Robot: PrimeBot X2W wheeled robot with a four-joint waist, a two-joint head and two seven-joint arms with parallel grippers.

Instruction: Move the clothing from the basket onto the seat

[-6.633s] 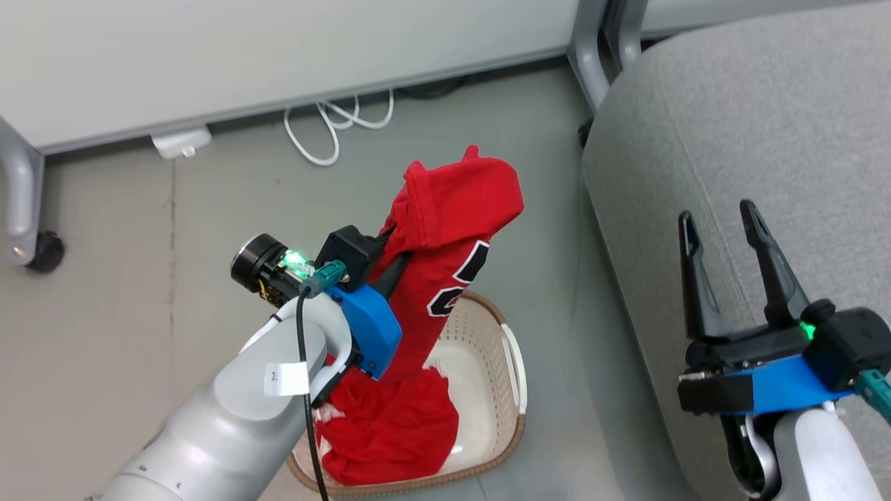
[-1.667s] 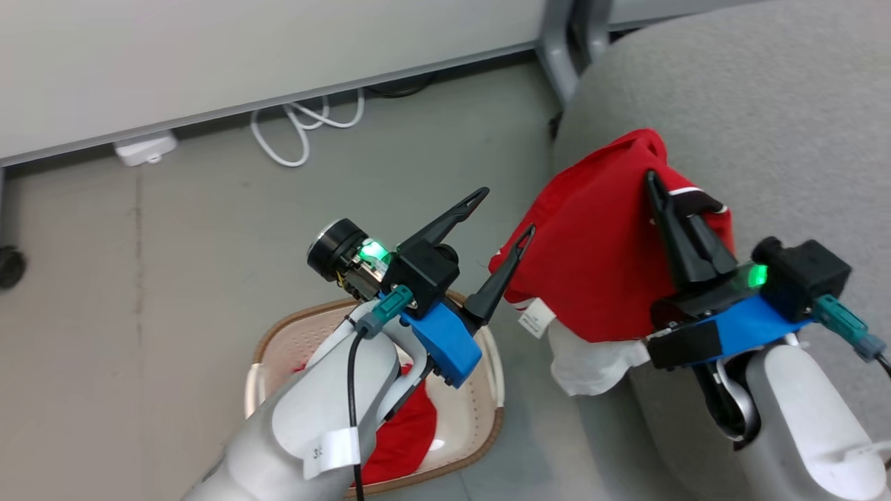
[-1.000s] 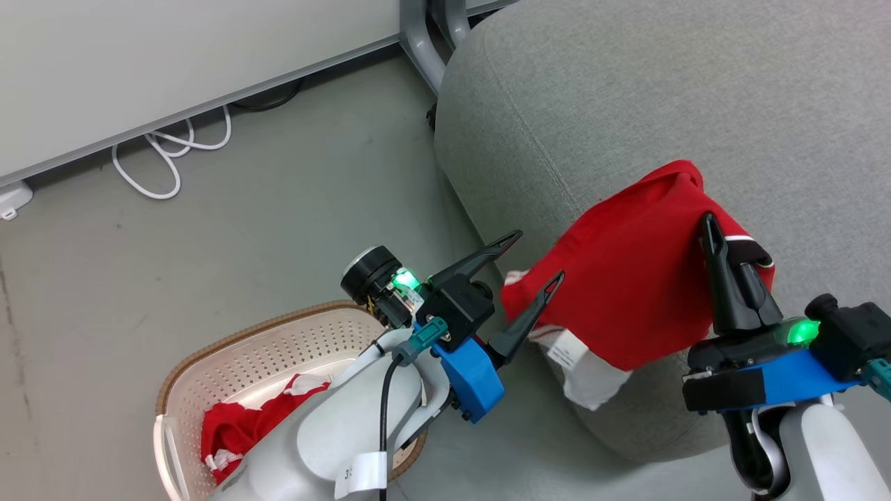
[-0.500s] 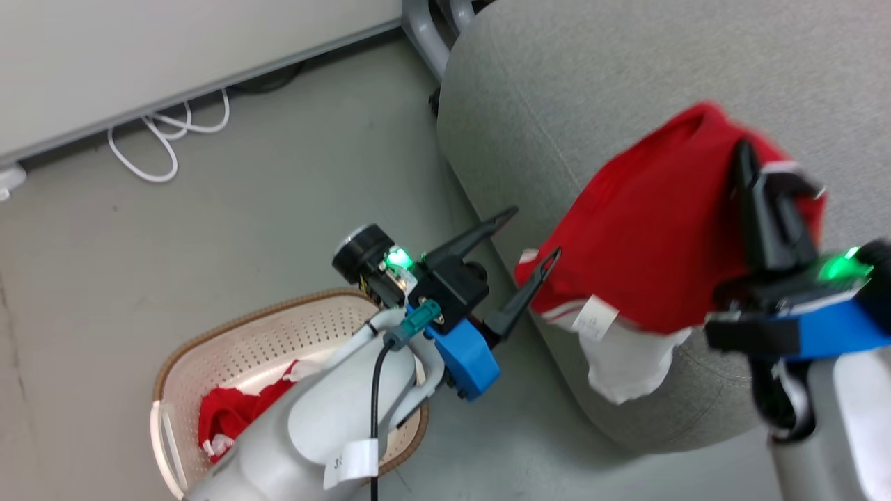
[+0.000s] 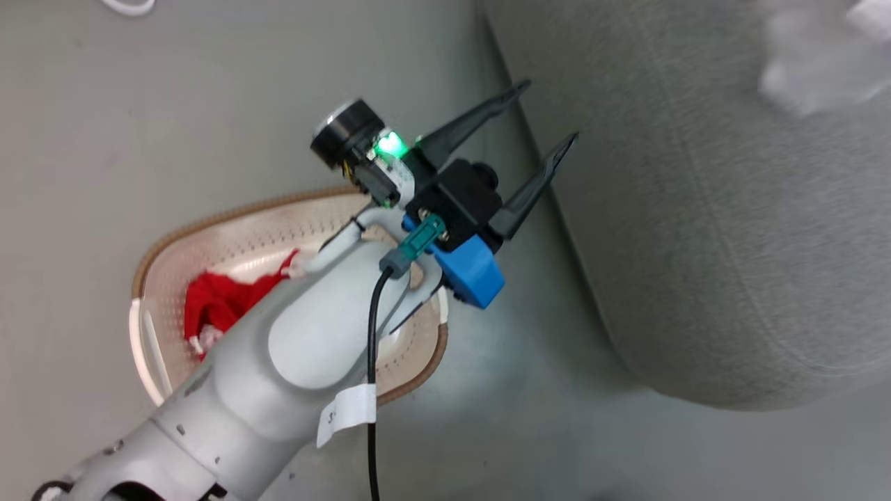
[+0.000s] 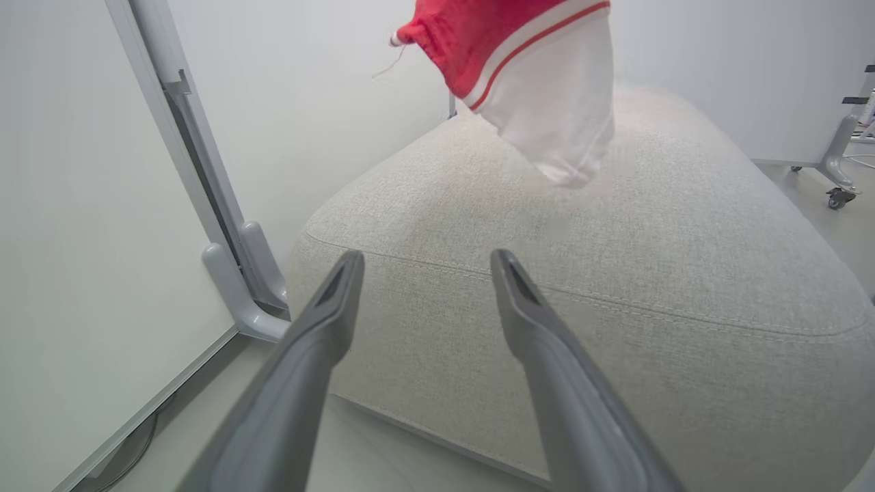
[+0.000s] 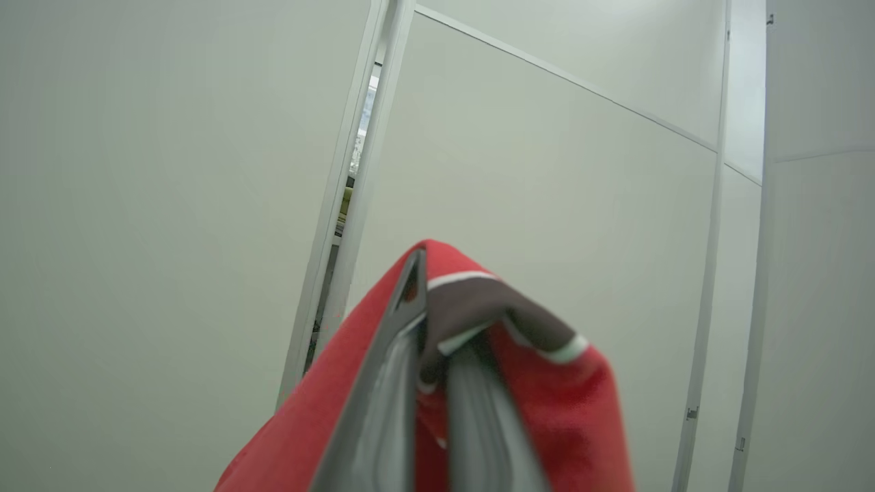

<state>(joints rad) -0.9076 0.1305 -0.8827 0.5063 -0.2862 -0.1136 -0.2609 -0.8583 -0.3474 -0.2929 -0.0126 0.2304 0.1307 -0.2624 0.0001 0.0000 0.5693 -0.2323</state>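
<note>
pinching clothing (image 6: 492, 34) above the seat (image 6: 683, 239), right end effector (image 7: 443, 321) raised.

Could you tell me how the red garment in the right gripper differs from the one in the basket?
The held garment hangs over the seat, pinched in the shut right gripper; the basket garment lies crumpled inside the basket. The held garment shows a white lining at its lower end; the basket garment shows small white patches. Both are red.
</note>
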